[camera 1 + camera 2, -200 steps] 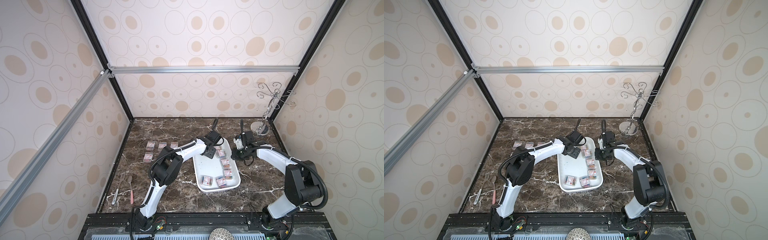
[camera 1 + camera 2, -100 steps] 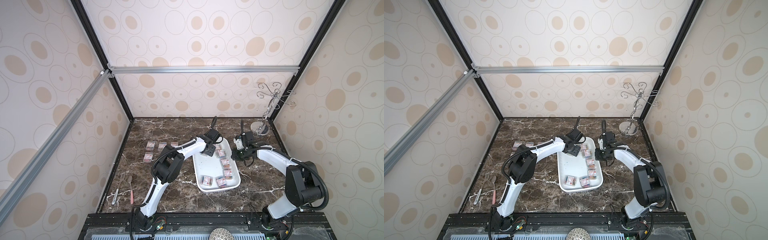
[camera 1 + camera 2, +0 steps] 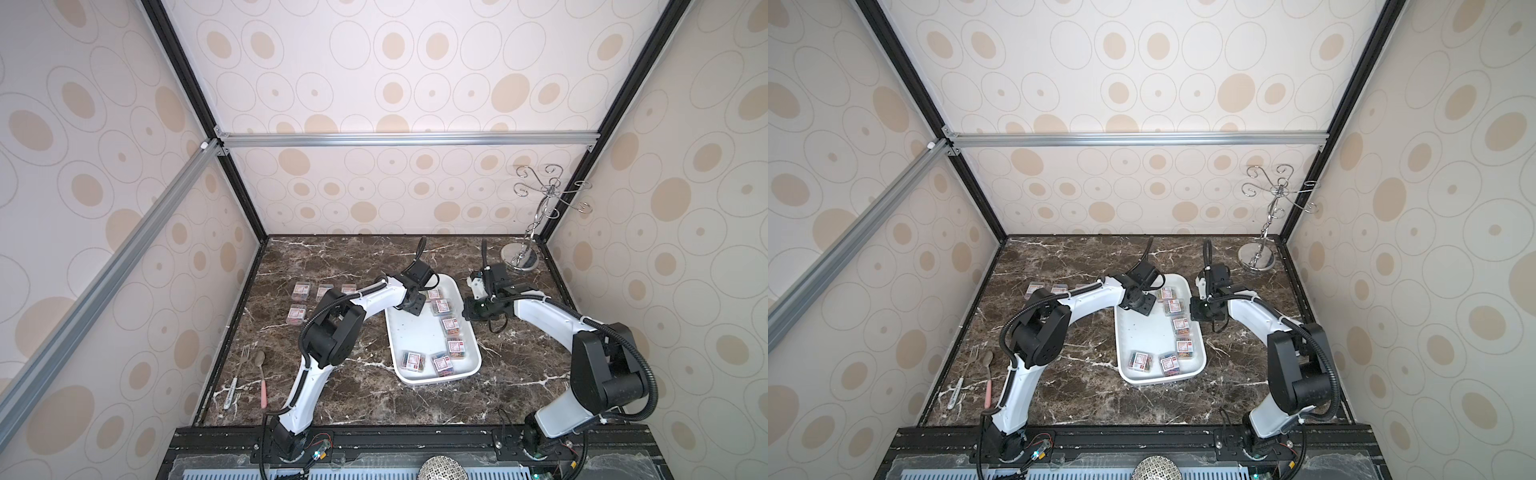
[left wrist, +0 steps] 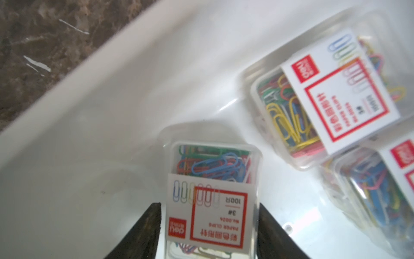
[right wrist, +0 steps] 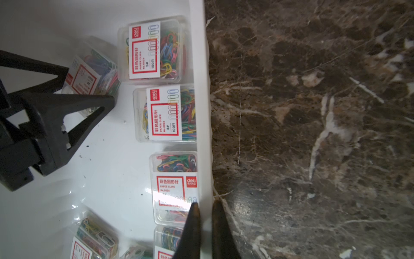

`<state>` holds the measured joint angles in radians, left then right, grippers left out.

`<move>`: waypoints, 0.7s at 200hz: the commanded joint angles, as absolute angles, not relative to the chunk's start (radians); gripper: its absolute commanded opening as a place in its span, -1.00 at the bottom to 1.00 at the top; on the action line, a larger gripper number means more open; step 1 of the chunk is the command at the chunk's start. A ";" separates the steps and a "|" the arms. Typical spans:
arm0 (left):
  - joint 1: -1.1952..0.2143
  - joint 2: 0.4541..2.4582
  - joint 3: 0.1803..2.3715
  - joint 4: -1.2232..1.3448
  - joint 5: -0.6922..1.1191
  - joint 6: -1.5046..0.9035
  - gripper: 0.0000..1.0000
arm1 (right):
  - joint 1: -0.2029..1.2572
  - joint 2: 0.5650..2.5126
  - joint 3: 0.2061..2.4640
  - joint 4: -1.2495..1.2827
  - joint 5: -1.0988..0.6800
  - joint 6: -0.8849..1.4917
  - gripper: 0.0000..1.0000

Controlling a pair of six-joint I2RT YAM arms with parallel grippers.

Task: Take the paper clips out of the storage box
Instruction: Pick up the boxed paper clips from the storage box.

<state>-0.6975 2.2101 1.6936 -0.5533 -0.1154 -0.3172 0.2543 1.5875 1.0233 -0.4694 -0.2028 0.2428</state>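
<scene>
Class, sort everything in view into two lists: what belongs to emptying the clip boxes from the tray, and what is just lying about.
Job: paper clip boxes, storage box, left gripper, right gripper.
Lying about: fork, spoon, chrome hook stand.

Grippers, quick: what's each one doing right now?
Left gripper: straddles small clear plastic paper-clip box, grip unclear.
Right gripper: shut on rim of large white storage box.

One storage box (image 3: 415, 336): white shallow tray, rounded corners, lay angled mid-tabletop (image 3: 374, 257), right rim nipped by the right pincer (image 5: 205, 203). Lot of paper clips (image 3: 450, 325): small clear boxes, red-and-white labels. Six lay in the tray, mostly along its right wall; a seventh sat between the left pincer's fingers; four lay outside, far left.
</scene>
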 commanded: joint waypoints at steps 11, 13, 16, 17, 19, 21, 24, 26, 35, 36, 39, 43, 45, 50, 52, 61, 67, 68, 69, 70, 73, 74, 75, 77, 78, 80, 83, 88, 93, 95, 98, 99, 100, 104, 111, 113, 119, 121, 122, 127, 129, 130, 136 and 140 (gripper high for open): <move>-0.680 2.174 1.672 -0.526 -0.079 -0.314 0.21 | 0.254 1.577 0.997 -0.535 -0.150 0.230 -1.00; -0.680 2.174 1.672 -0.525 -0.078 -0.314 0.21 | 0.254 1.577 0.998 -0.535 -0.150 0.230 -1.00; -0.680 2.174 1.672 -0.525 -0.077 -0.312 0.20 | 0.254 1.579 0.999 -0.535 -0.150 0.229 -1.00; -0.680 2.174 1.672 -0.526 -0.077 -0.312 0.20 | 0.254 1.580 0.999 -0.535 -0.150 0.229 -1.00; -0.680 2.174 1.673 -0.525 -0.078 -0.310 0.20 | 0.254 1.580 1.000 -0.536 -0.149 0.229 -1.00; -0.679 2.174 1.674 -0.525 -0.077 -0.310 0.20 | 0.255 1.579 1.000 -0.537 -0.149 0.227 -1.00; -0.679 2.175 1.674 -0.526 -0.077 -0.309 0.20 | 0.254 1.579 1.000 -0.537 -0.149 0.228 -1.00; -0.678 2.175 1.674 -0.525 -0.077 -0.307 0.19 | 0.254 1.579 1.001 -0.537 -0.149 0.228 -1.00; -0.678 2.175 1.677 -0.528 -0.078 -0.304 0.18 | 0.255 1.579 1.001 -0.538 -0.149 0.227 -1.00; -0.678 2.174 1.678 -0.528 -0.077 -0.304 0.18 | 0.254 1.579 1.000 -0.537 -0.149 0.226 -1.00; -0.678 2.174 1.679 -0.527 -0.078 -0.304 0.18 | 0.254 1.579 1.001 -0.537 -0.149 0.227 -1.00; -0.678 2.174 1.679 -0.526 -0.077 -0.303 0.17 | 0.255 1.580 1.002 -0.539 -0.149 0.226 -1.00; -0.678 2.174 1.680 -0.527 -0.077 -0.302 0.17 | 0.254 1.580 1.002 -0.539 -0.149 0.226 -1.00; -0.678 2.171 1.682 -0.526 -0.077 -0.300 0.15 | 0.255 1.581 1.002 -0.540 -0.147 0.225 -1.00; -0.678 2.171 1.683 -0.527 -0.077 -0.299 0.15 | 0.255 1.581 1.002 -0.540 -0.147 0.224 -1.00; -0.678 2.166 1.687 -0.526 -0.077 -0.298 0.13 | 0.254 1.583 1.005 -0.541 -0.147 0.224 -1.00; -0.678 2.163 1.690 -0.527 -0.077 -0.297 0.13 | 0.254 1.583 1.006 -0.541 -0.147 0.224 -1.00; -0.678 2.163 1.690 -0.527 -0.077 -0.297 0.13 | 0.254 1.583 1.006 -0.541 -0.147 0.224 -1.00; -0.678 2.162 1.690 -0.528 -0.077 -0.296 0.13 | 0.254 1.583 1.007 -0.541 -0.147 0.224 -1.00; -0.678 2.162 1.691 -0.528 -0.076 -0.295 0.13 | 0.254 1.583 1.007 -0.541 -0.147 0.224 -1.00; -0.679 2.160 1.693 -0.529 -0.076 -0.295 0.12 | 0.254 1.584 1.006 -0.540 -0.147 0.224 -1.00; -0.678 2.159 1.694 -0.529 -0.077 -0.295 0.12 | 0.254 1.585 1.006 -0.541 -0.147 0.224 -1.00; -0.679 2.159 1.695 -0.530 -0.077 -0.295 0.12 | 0.254 1.585 1.006 -0.541 -0.147 0.224 -1.00; -0.678 2.158 1.696 -0.531 -0.077 -0.295 0.11 | 0.253 1.585 1.006 -0.541 -0.147 0.224 -1.00; -0.679 2.157 1.696 -0.531 -0.077 -0.295 0.11 | 0.254 1.585 1.006 -0.541 -0.147 0.224 -1.00; -0.678 2.156 1.698 -0.531 -0.077 -0.293 0.11 | 0.254 1.586 1.006 -0.541 -0.146 0.223 -1.00; -0.678 2.153 1.700 -0.533 -0.077 -0.293 0.11 | 0.254 1.587 1.007 -0.542 -0.146 0.223 -1.00; -0.680 2.150 1.702 -0.535 -0.078 -0.293 0.11 | 0.255 1.587 1.006 -0.542 -0.146 0.222 -1.00; -0.681 2.144 1.704 -0.536 -0.078 -0.292 0.10 | 0.255 1.588 1.006 -0.543 -0.146 0.222 -1.00; -0.679 2.143 1.705 -0.537 -0.078 -0.292 0.10 | 0.255 1.588 1.006 -0.541 -0.146 0.222 -1.00; -0.680 2.140 1.705 -0.538 -0.078 -0.291 0.10 | 0.254 1.589 1.006 -0.540 -0.146 0.221 -1.00; -0.680 2.139 1.705 -0.539 -0.078 -0.290 0.10 | 0.254 1.589 1.006 -0.540 -0.146 0.222 -1.00; -0.680 2.138 1.706 -0.539 -0.079 -0.290 0.10 | 0.254 1.590 1.006 -0.540 -0.146 0.222 -1.00; -0.680 2.134 1.707 -0.539 -0.080 -0.289 0.09 | 0.255 1.589 1.006 -0.541 -0.146 0.221 -1.00; -0.680 2.126 1.707 -0.542 -0.080 -0.289 0.10 | 0.254 1.591 1.006 -0.540 -0.144 0.220 -1.00; -0.680 2.123 1.707 -0.542 -0.081 -0.288 0.09 | 0.254 1.592 1.006 -0.541 -0.144 0.220 -1.00; -0.680 2.114 1.705 -0.542 -0.078 -0.289 0.09 | 0.255 1.593 1.005 -0.537 -0.144 0.220 -1.00; -0.680 2.113 1.703 -0.543 -0.078 -0.289 0.09 | 0.255 1.592 1.005 -0.538 -0.144 0.221 -1.00; -0.680 2.110 1.703 -0.542 -0.077 -0.289 0.09 | 0.255 1.593 1.004 -0.537 -0.144 0.221 -1.00; -0.680 2.102 1.701 -0.539 -0.077 -0.289 0.09 | 0.254 1.593 1.003 -0.536 -0.144 0.221 -1.00; -0.680 2.098 1.699 -0.539 -0.077 -0.289 0.09 | 0.255 1.594 1.002 -0.536 -0.144 0.222 -1.00; -0.681 2.096 1.698 -0.539 -0.077 -0.288 0.09 | 0.254 1.594 1.002 -0.536 -0.144 0.222 -1.00; -0.681 2.086 1.694 -0.539 -0.077 -0.290 0.08 | 0.254 1.596 1.002 -0.536 -0.144 0.221 -1.00; -0.681 2.079 1.691 -0.538 -0.077 -0.290 0.08 | 0.254 1.595 1.002 -0.536 -0.144 0.221 -1.00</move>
